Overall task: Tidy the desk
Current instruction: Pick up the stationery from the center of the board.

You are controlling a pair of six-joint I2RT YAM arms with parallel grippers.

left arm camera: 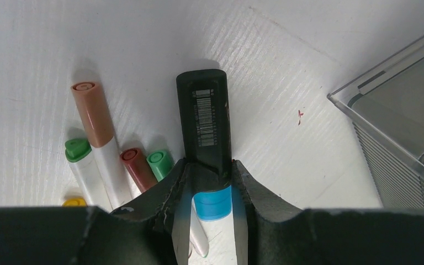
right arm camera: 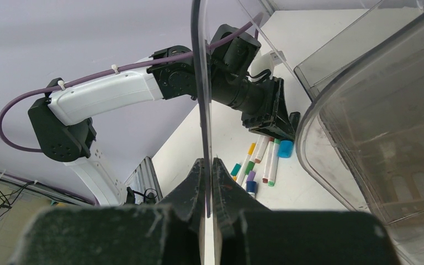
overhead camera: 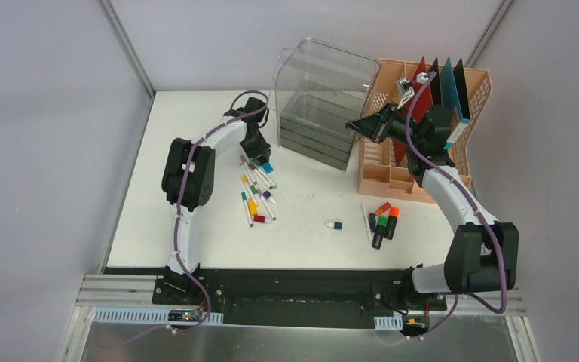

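Note:
On the white desk [overhead camera: 309,241] my left gripper [overhead camera: 260,160] [left arm camera: 208,165] is down at the far end of a scatter of markers [overhead camera: 255,192]. Its fingers press both sides of a black highlighter [left arm camera: 204,116] with a blue cap [overhead camera: 267,167] that lies flat on the desk. My right gripper [overhead camera: 363,124] [right arm camera: 208,165] is shut on the thin edge of a clear plastic lid [overhead camera: 324,72] [right arm camera: 201,83], holding it raised above the grey drawer unit [overhead camera: 317,132].
Brown-, green- and red-capped markers [left arm camera: 91,110] lie just left of the held highlighter. A peach organizer basket [overhead camera: 479,83] with upright folders stands at the back right. Several highlighters [overhead camera: 384,222] and a small blue-tipped piece [overhead camera: 335,225] lie near the front.

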